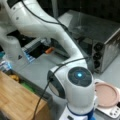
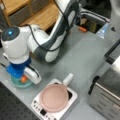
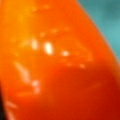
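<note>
In a front view my gripper (image 2: 23, 77) points straight down under the blue wrist mount, right over a small teal plate (image 2: 17, 84) at the table's left edge. A glossy orange object (image 2: 24, 79) is held between the fingers, over that plate. The wrist view is almost filled by this orange object (image 3: 55, 65), with a strip of the teal plate (image 3: 107, 20) at the top right. No fingers show there. In a front view the arm's wrist joint (image 1: 77, 85) hides the gripper, the plate and the object.
A white base carrying a pink round dish (image 2: 53, 97) (image 1: 107, 95) stands beside the gripper. A silver toaster oven (image 2: 107, 95) (image 1: 105, 37) is further off. A wooden shelf (image 1: 17, 100) (image 2: 37, 15) borders the table. A second small orange item (image 1: 49, 50) (image 2: 82, 29) lies near the arm's base.
</note>
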Controlling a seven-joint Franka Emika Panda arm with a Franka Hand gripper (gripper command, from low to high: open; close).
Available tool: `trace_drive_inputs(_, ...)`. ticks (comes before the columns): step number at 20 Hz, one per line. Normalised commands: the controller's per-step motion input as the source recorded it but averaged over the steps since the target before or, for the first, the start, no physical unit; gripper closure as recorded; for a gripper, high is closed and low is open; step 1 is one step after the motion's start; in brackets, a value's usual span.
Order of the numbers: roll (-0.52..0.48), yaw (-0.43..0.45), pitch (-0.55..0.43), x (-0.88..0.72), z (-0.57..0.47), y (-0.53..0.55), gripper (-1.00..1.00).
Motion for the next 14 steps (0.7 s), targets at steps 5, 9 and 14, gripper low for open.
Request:
trace_drive_inputs(5, 0.072, -0.137, 0.043, -0.13, 0.17, 0.12, 1.00)
trace_drive_inputs(9, 0.079, -0.171, -0.010, -0.08, 0.08, 0.24, 1.00)
trace_drive_inputs(14, 0.097, -0.172, -0.043, -0.12, 0.05, 0.31, 1.00)
